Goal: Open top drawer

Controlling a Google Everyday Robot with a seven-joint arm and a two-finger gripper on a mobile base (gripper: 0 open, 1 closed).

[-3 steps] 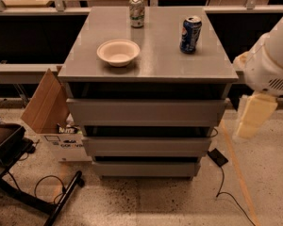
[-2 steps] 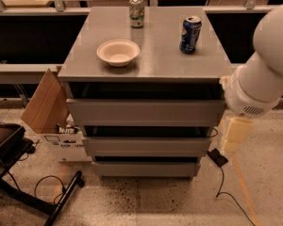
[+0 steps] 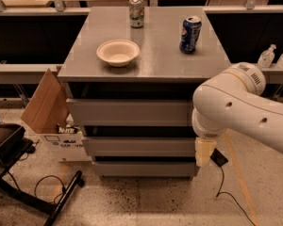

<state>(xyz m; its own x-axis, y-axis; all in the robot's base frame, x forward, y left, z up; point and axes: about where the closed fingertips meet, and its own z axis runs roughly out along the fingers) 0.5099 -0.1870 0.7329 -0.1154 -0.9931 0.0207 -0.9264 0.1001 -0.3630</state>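
Top drawer (image 3: 129,112) closed; pincer (image 3: 204,150) below its right end.

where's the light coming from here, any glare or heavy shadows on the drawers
Camera view: light falls from above, giving the cabinet top a soft sheen with no hard glare. Deep shadow fills the gap above the top drawer and the gaps around the middle drawer. The gripper hangs pale and well lit at the cabinet's right front corner.
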